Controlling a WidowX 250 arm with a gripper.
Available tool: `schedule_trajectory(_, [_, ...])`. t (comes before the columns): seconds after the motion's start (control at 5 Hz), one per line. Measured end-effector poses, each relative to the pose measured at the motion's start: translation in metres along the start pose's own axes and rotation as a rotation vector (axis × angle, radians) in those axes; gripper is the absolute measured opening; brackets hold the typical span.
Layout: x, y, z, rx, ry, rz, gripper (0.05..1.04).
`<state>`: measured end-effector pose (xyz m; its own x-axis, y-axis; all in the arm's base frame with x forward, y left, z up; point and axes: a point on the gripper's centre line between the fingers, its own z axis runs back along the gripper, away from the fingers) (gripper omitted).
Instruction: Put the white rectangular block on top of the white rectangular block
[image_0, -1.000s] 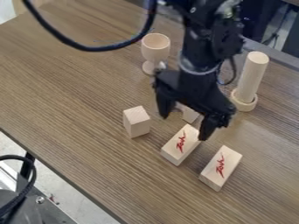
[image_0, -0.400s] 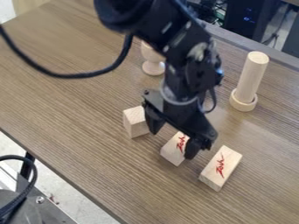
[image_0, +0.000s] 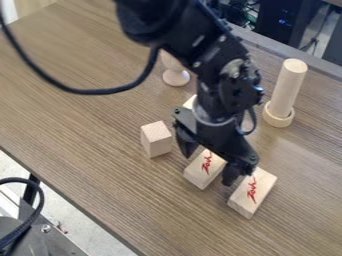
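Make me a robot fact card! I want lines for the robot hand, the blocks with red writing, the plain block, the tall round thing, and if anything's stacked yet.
Robot hand: black two-finger gripper, open, fingers on either side of the middle block
Middle block: pale rectangular wooden block with red writing, lying flat
Its neighbour: second pale rectangular block with red writing, also flat
Plain block: pale wooden block without writing, standing upright
Tall round thing: pale wooden cylinder, upright in a ring-shaped base
Stacked yet: no, the red-marked blocks lie side by side

Wood-grain tabletop (image_0: 87, 115), pale floor (image_0: 73, 220), dark equipment behind (image_0: 277, 22)
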<state>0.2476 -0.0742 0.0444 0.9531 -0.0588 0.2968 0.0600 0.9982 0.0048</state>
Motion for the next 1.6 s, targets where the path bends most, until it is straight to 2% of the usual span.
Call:
schedule_trajectory(0.6, [0.016,0.0,-0.006,0.011,-0.008,-0.009,1.0])
schedule_trajectory(1.2, [0.015,0.007,-0.011,0.007,0.038,0.007,1.0])
schedule_trajectory(1.4, [0.012,0.012,-0.017,-0.001,0.061,0.031,0.97])
schedule_trajectory(1.6, [0.009,0.015,-0.023,0.009,0.082,0.052,0.683])
